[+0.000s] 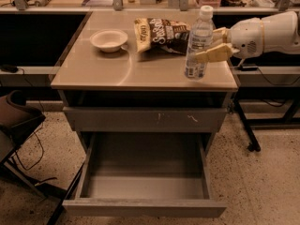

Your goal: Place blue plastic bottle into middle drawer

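The blue plastic bottle (198, 43), clear with a white cap and a pale label, stands upright near the right front of the tan cabinet top (117, 71). My gripper (210, 43) reaches in from the right and is shut on the bottle, one pale finger (216, 54) in front of it and one behind. The middle drawer (145, 207) is pulled wide open below, with a bare grey floor. It lies lower than the bottle and to its left.
A white bowl (108, 40) and a dark snack bag (161, 34) lie on the top behind the bottle. A shut grey drawer front with pale scuffs (145, 118) sits above the open drawer. A black table leg (246, 125) stands at right, a dark chair (18, 121) at left.
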`<state>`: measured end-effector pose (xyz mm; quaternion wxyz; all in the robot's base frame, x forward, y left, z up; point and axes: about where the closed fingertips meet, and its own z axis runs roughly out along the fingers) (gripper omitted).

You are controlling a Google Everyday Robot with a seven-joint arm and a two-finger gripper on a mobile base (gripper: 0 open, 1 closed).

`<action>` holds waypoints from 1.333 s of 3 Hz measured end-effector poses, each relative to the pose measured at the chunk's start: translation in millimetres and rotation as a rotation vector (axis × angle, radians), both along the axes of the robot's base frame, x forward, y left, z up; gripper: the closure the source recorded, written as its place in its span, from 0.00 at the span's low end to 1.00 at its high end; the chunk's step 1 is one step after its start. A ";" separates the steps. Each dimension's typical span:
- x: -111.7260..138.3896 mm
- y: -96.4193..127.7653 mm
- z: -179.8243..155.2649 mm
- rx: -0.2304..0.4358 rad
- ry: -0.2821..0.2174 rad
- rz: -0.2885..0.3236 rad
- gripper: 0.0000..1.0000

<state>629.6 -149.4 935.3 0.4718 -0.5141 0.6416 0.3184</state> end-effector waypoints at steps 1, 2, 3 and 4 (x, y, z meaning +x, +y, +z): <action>-63.9 1.3 34.1 0.025 -0.080 -0.016 1.00; -136.7 -24.1 -4.8 -0.036 0.001 -0.025 1.00; -158.7 -33.7 -36.7 -0.041 0.072 -0.041 1.00; -154.1 -29.2 -42.1 -0.031 0.039 -0.064 1.00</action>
